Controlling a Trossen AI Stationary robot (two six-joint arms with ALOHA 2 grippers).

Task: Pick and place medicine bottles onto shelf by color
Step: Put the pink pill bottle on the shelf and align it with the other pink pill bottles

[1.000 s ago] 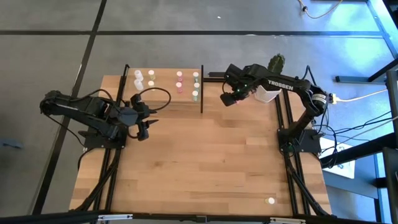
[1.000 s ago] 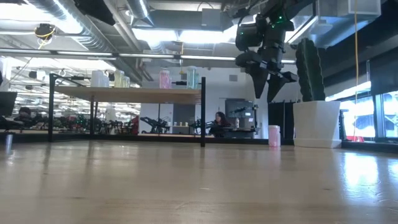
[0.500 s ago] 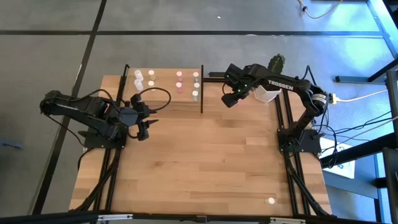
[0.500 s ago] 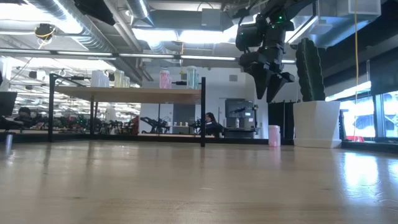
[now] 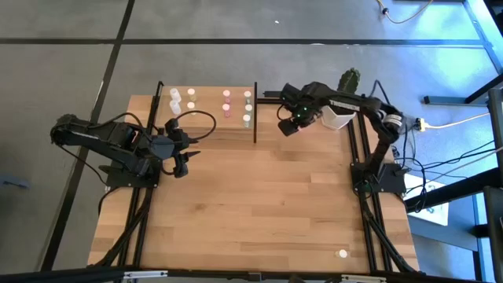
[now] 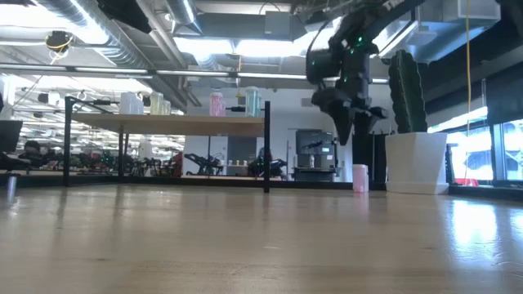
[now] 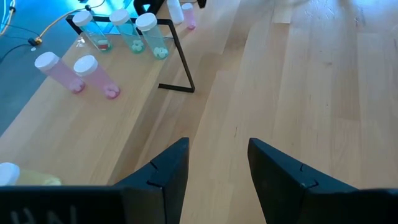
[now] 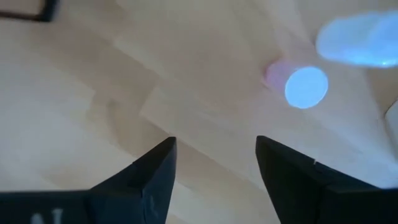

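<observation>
The shelf (image 5: 206, 130) stands at the table's far left. Several medicine bottles stand on it in colour groups: white (image 5: 174, 94), pale yellow (image 5: 191, 93), pink (image 5: 226, 95) and pale green (image 5: 247, 95). One pink bottle (image 6: 359, 178) with a white cap (image 8: 306, 87) stands upright on the table near the far right. My right gripper (image 6: 346, 137) hangs open above it, pointing down, and the bottle lies beyond its fingertips, not between them. My left gripper (image 5: 182, 165) waits open by the shelf's near edge, with nothing in it.
A white pot with a green cactus (image 5: 339, 116) stands close to the right of the pink bottle, at the far right. A lone white bottle (image 5: 342, 254) sits near the table's near right corner. The shelf's black corner post (image 6: 266, 147) rises left of my right gripper.
My right gripper has come down toward the pink bottle on the table, shifted slightly toward the shelf and turned a little about its own axis. The bottle has stayed where it was.
</observation>
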